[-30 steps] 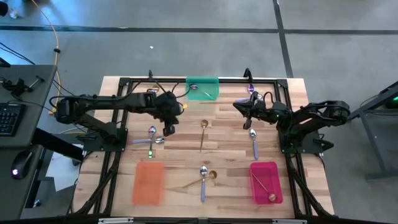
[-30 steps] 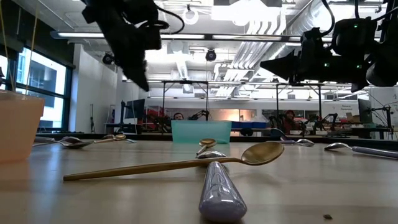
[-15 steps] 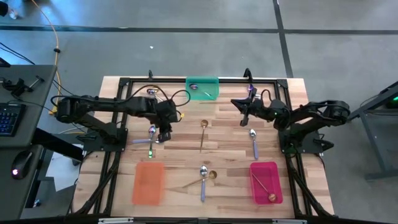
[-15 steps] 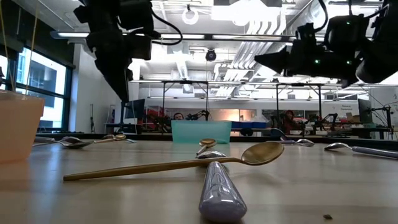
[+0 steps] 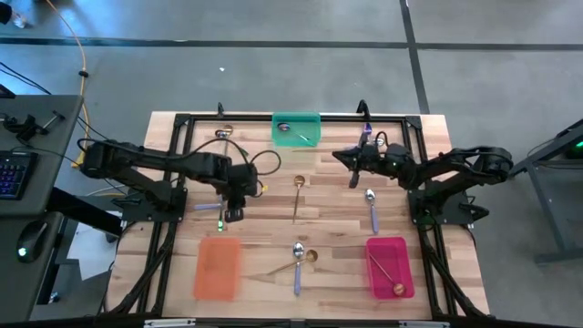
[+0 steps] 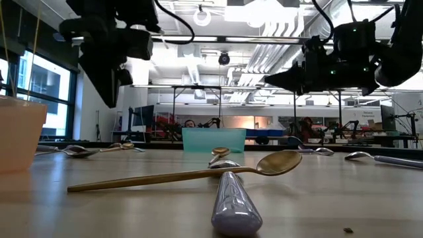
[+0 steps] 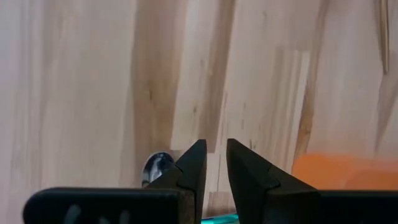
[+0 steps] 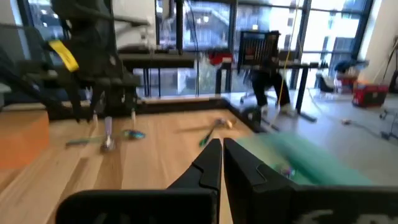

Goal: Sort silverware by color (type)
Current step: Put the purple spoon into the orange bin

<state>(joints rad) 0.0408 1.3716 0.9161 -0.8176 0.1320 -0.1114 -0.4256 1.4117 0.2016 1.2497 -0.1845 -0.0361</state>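
Observation:
My left gripper (image 5: 233, 217) (image 7: 214, 149) points down above the table's left-middle, its fingers a narrow gap apart with nothing between them. Just beside it lie a silver spoon, whose bowl (image 7: 155, 167) shows next to one finger, and an iridescent spoon (image 8: 133, 134). My right gripper (image 5: 339, 158) (image 8: 221, 147) hangs level and shut above the far right, holding nothing. A gold spoon (image 5: 297, 195) lies at the centre. A silver spoon with a pale handle (image 5: 372, 209) lies right of it. A silver spoon and a gold spoon (image 5: 299, 259) (image 6: 198, 173) lie crossed near the front.
A green tray (image 5: 297, 129) stands at the far middle with a spoon in it. The orange tray (image 5: 218, 267) is at the near left. A pink tray (image 5: 390, 267) at the near right holds a gold spoon. Another spoon (image 5: 223, 134) lies at the far left.
My left gripper has moved toward the table's near edge and a little to the left, sinking slightly and tipping more steeply downward, to stand over the spoons at the left. My right gripper has edged toward the table's left. No spoon has moved.

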